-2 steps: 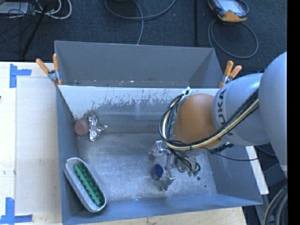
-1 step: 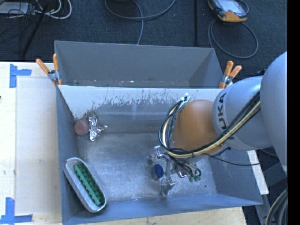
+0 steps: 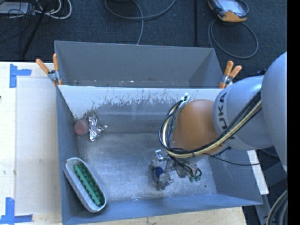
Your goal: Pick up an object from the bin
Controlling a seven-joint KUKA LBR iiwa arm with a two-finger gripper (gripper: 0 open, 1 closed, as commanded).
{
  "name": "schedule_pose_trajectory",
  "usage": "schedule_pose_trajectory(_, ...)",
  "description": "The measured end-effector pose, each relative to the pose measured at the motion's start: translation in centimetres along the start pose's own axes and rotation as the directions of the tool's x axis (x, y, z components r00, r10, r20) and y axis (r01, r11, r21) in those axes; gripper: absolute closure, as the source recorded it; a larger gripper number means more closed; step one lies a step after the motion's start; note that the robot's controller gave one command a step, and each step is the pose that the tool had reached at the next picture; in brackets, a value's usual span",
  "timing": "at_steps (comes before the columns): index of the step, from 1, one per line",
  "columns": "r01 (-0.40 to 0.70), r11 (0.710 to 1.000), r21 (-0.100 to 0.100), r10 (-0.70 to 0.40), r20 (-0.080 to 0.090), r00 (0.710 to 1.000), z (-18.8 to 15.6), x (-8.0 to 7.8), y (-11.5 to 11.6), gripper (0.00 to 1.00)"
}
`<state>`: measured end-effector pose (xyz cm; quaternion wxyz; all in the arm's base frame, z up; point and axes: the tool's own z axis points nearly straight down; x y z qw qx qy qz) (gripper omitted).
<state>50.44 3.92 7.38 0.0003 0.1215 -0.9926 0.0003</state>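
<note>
My gripper (image 3: 161, 176) is low over the bin floor in the front middle, below the orange cover on the wrist. A small blue thing (image 3: 156, 172) sits between its fingers, close to the floor. The fingers look closed against it, though the metal parts partly hide it. A green ridged brush in a pale oval tray (image 3: 86, 184) lies at the front left, well away from the gripper.
By the left wall at the back lie a crumpled piece of silver foil (image 3: 95, 127) and a small brownish round thing (image 3: 81, 127) touching it. The arm and its cables cover the right part of the bin.
</note>
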Motion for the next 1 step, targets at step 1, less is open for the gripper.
schedule_pose_trajectory(1, 0.182, 0.983, 0.001, -0.182, 0.009, 0.983, -19.31, 0.64, 4.05, 1.00)
